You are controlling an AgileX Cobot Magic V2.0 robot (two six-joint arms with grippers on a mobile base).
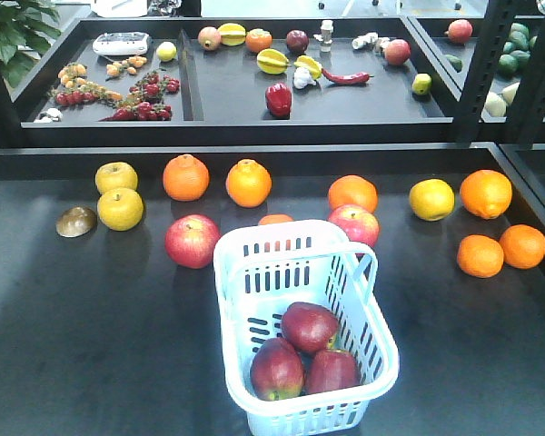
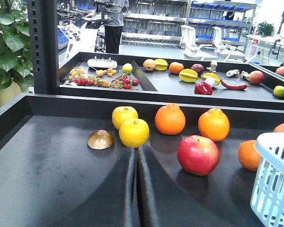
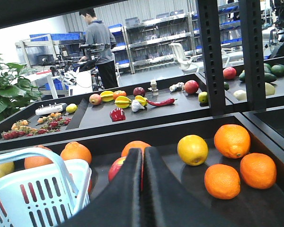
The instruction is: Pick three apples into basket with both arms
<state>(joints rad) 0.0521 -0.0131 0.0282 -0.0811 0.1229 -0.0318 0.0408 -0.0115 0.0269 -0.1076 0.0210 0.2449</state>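
Note:
Three dark maroon apples (image 1: 310,327) (image 1: 276,369) (image 1: 332,371) lie together in the near end of the pale blue basket (image 1: 232,272), which stands at the front of the black table with its handle swung to the right. Neither arm shows in the front view. The left wrist view has my left gripper (image 2: 136,152) shut and empty, low over the table, with the basket's corner (image 2: 274,189) at the right. My right gripper (image 3: 143,152) is shut and empty too, with the basket (image 3: 38,198) at its lower left.
Around the basket lie two brighter red apples (image 1: 192,241) (image 1: 353,224), several oranges (image 1: 185,177) (image 1: 486,193), yellow apples (image 1: 120,208) and a brown dome (image 1: 76,221). A raised black rim (image 1: 272,150) divides off the back shelf of assorted fruit. A person (image 3: 100,45) stands far behind.

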